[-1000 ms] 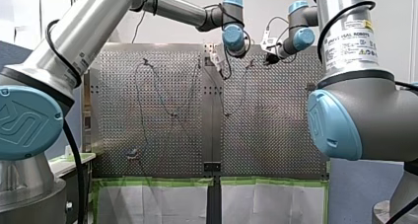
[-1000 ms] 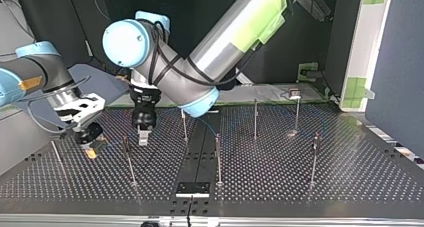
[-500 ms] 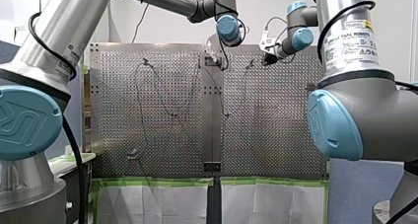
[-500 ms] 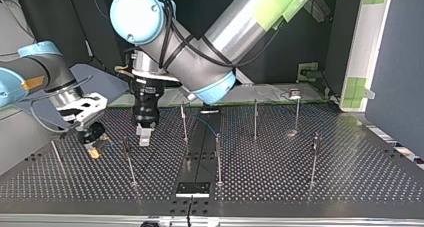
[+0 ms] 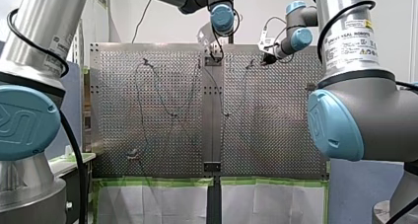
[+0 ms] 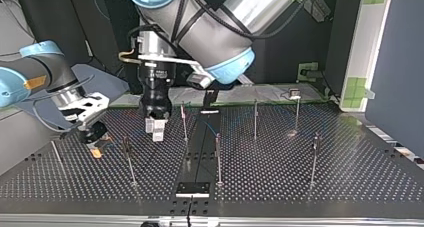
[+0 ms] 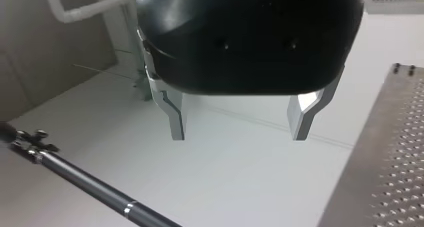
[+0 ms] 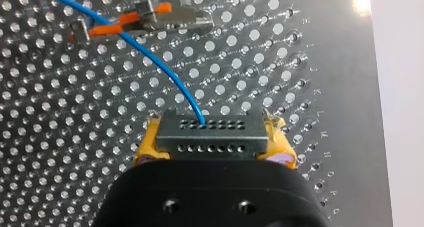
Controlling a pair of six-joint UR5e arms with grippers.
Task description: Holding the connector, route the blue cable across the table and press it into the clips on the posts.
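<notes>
The connector (image 8: 210,137) is gripped between the yellow pads (image 8: 149,149) of the right end effector (image 6: 96,148). The blue cable (image 8: 165,69) curves up and to the left from the connector past a clip (image 8: 150,17) and is not clearly seated there. The left end effector (image 7: 239,131) is spread wide, empty, farther from the connector.

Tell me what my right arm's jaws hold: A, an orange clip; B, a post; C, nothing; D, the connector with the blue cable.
D: in the right wrist view the yellow-padded jaws clamp the connector, and the blue cable runs out of it.
</notes>
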